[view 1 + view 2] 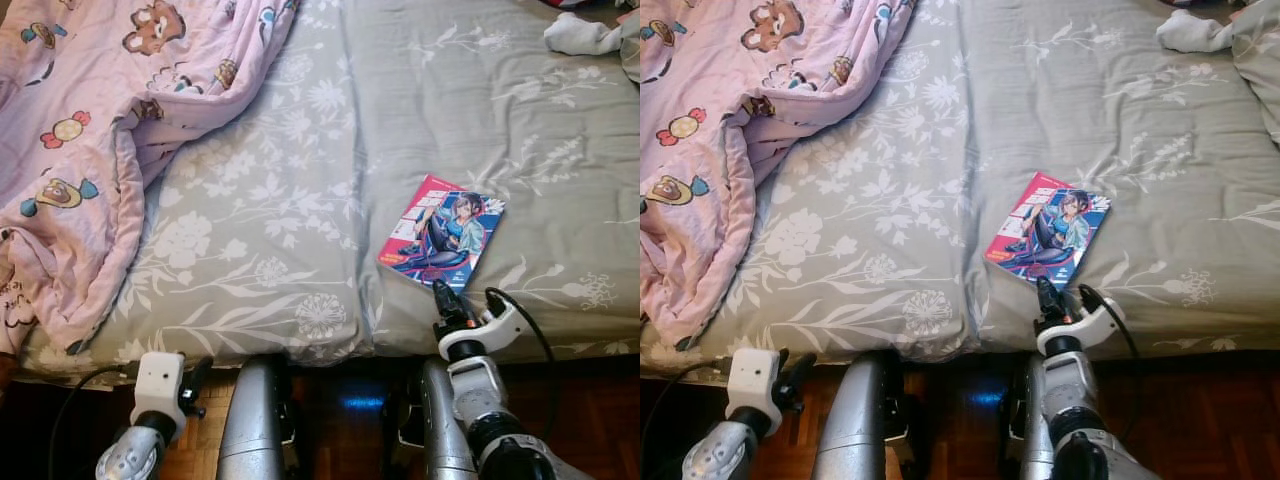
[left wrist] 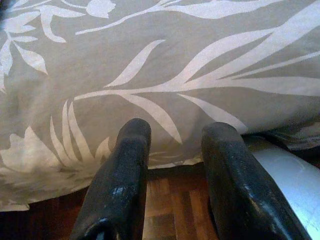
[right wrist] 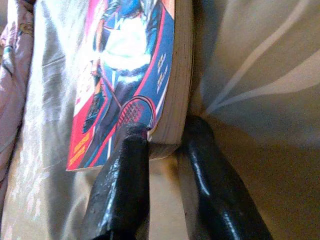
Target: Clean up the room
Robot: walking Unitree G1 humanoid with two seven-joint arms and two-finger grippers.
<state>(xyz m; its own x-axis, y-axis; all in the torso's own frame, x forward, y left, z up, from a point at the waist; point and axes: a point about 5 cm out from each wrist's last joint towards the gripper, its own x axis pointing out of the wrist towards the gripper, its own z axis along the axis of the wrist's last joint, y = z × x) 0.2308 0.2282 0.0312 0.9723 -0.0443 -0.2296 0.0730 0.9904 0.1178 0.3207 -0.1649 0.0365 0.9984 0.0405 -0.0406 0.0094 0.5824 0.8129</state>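
A comic book [image 1: 442,232] with a pink and blue cover lies flat on the grey flowered bed sheet [image 1: 300,150], near the bed's front edge. My right gripper [image 1: 441,292] reaches up from below the edge to the book's near corner. In the right wrist view the book [image 3: 125,60] has its corner between the two fingers, one fingertip [image 3: 131,137] on the cover and the other against the page edge, so the gripper [image 3: 165,132] is shut on it. My left gripper [image 2: 172,132] hangs low by the bed's front edge, open and holding nothing.
A crumpled pink blanket [image 1: 90,130] with bear prints covers the bed's left side and droops over the front edge. A white cloth [image 1: 580,35] lies at the far right of the bed. Dark wooden floor [image 1: 590,420] runs below the mattress edge.
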